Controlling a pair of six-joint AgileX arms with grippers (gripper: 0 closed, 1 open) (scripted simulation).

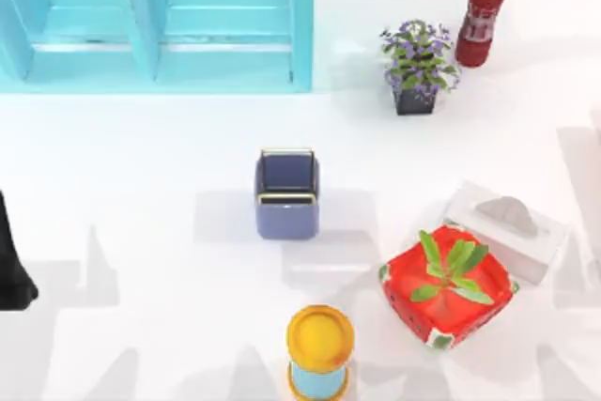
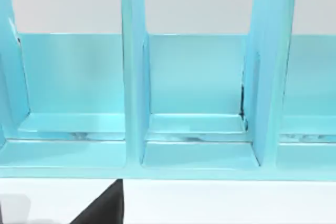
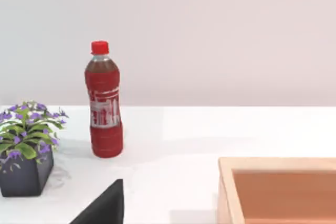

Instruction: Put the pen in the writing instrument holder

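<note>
At the centre of the white table (image 1: 141, 166) stands the small periwinkle-blue square writing instrument holder (image 1: 286, 196) with its thin gold rim, upright, mouth open to the top, well apart from every other item. No pen can be made out on the table surface or in the light blue open-fronted shelf unit (image 1: 160, 21) at the far left; its whereabouts cannot be established, and this is the principal defect: a grasp cannot be planned on an object not located. The left arm (image 1: 11, 260) appears as a dark shape at the left edge of the top view, cut off by the frame; whether its fingers are spread or closed cannot be told, and the same applies to the right arm, of which the wrist view gives a dark wedge (image 3: 102, 205) low in the picture. Risks, in judgement: the red square pot with a green-leaved plant (image 1: 449, 286) and the yellow-topped blue cylinder (image 1: 319, 352) sit near the holder and could be mistaken for the target or knocked on approach; the holder's narrow mouth leaves little margin, so a tilted pen could catch the rim and tip it
</note>
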